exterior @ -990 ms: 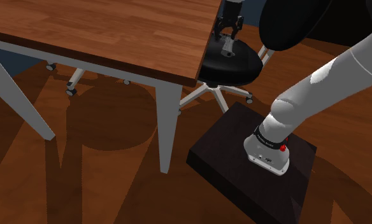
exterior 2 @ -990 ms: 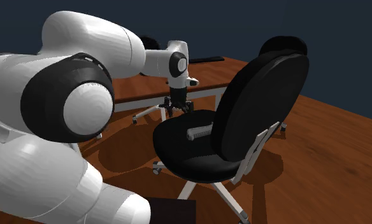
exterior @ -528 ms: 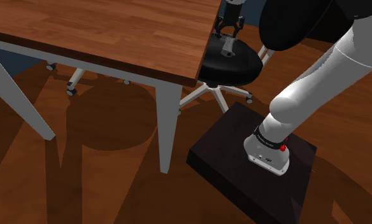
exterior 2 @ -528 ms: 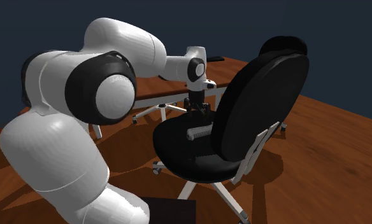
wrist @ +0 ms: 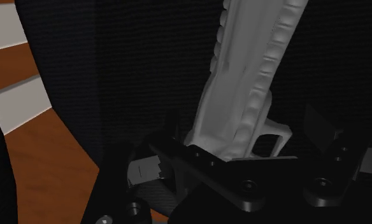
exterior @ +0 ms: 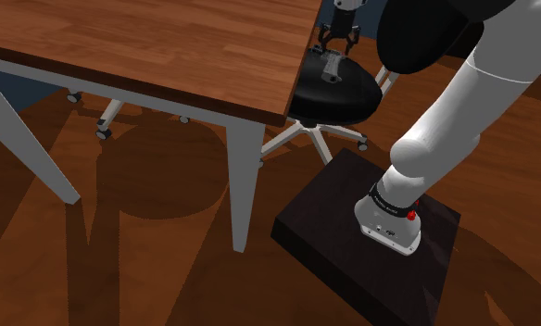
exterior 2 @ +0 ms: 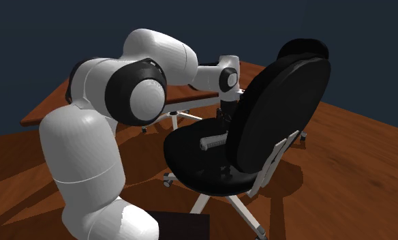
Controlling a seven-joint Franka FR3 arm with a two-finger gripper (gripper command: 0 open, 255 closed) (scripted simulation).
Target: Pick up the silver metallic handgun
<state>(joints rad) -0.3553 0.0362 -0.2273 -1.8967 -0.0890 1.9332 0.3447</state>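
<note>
The handgun [wrist: 248, 83] is pale silver-grey and lies flat on the black seat of an office chair [exterior 2: 191, 160]. It appears on the seat as a small light bar in the shoulder view [exterior: 332, 67] and in the second exterior view [exterior 2: 213, 141]. My black gripper [wrist: 248, 156] hangs just above it, open, with one finger [wrist: 172, 159] on each side of the gun's grip end. The gun is not clasped. My gripper [exterior: 338, 39] stands right over the seat, partly behind the chair's backrest [exterior 2: 279, 109] in the second exterior view.
A wooden table [exterior: 167, 46] with grey legs stands close beside the chair, its edge almost over the seat. The tall backrest rises right next to my hand. The chair's white star base [exterior: 310, 134] and my dark stand [exterior: 352, 241] are on the wooden floor.
The arm has swung toward the second exterior view's right, carrying the gripper across the seat up to the backrest and over the gun. The gun has not moved.
</note>
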